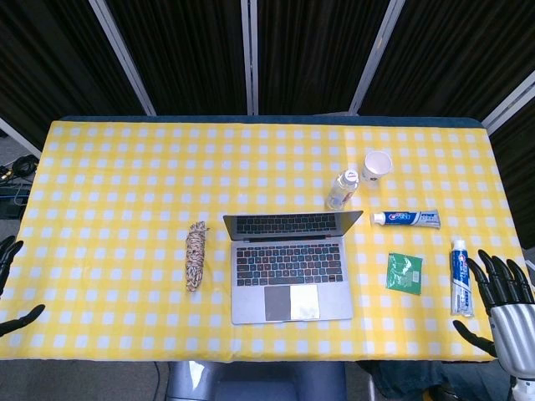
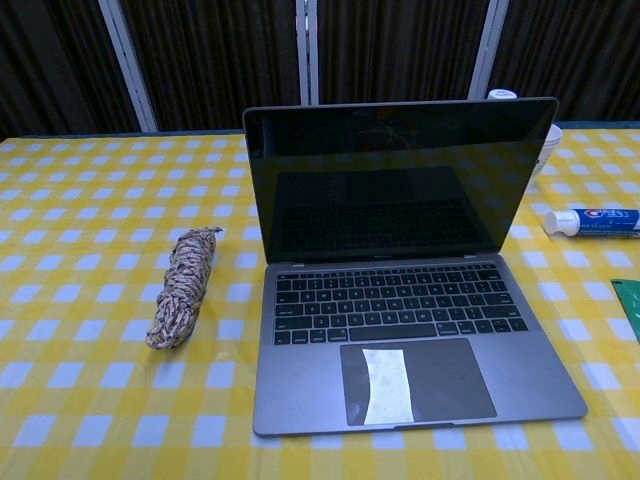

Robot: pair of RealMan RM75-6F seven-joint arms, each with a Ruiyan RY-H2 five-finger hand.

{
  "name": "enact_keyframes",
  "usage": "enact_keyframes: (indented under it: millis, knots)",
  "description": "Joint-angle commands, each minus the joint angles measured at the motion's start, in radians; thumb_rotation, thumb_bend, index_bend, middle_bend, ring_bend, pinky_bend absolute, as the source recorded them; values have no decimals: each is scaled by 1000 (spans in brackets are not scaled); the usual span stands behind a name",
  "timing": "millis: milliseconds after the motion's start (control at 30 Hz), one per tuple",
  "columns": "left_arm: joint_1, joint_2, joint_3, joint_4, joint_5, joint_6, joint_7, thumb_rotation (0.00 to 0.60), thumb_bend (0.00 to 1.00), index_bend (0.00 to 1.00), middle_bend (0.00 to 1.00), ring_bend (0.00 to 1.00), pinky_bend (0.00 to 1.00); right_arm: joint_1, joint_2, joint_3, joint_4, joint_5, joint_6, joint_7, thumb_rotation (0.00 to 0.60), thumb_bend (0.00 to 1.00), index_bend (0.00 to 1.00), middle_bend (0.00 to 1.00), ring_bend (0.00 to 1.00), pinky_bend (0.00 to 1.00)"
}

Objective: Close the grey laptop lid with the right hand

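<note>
Grey laptop (image 1: 288, 266) sat open at desk (image 1: 117, 167) centre, lid upright, unobstructed. Right robot hand (image 1: 501, 288) rested empty, fingers spread, at 4 o'clock, well apart; probably staged before reaching. Left robot hand (image 1: 10, 284) idle, released, 8 o'clock.

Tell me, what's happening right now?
Both hands open: left hand, right hand at table edge. Grey laptop lid open, untouched. Nothing blocking.

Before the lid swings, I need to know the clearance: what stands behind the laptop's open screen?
Behind the laptop and off to its right stand a clear bottle and a white paper cup. In the chest view the screen hides nearly all of both.
</note>
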Motion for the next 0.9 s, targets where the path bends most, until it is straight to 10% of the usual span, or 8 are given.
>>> enact_keyframes:
  millis: [33, 400, 667, 900]
  knots:
    - [0, 1, 0, 0, -1, -1, 0, 600, 0, 0, 0, 0, 0, 1, 0, -1, 0, 0, -3, 0, 600, 0, 0, 0, 0, 0]
    - [-5, -3, -5, 1, -15, -13, 8, 600, 0, 0, 0, 0, 0, 52, 1, 25, -6, 20, -63, 35, 600, 45, 0, 0, 0, 0]
    - [-24, -16, -28, -4, -68, -48, 38, 600, 0, 0, 0, 0, 0, 345, 49, 197, 46, 32, -297, 312, 600, 886, 39, 0, 0, 0]
    - [-48, -25, -36, -6, -112, -102, 58, 600, 0, 0, 0, 0, 0, 554, 55, 264, 57, 95, -542, 475, 600, 1000, 81, 1, 0, 0]
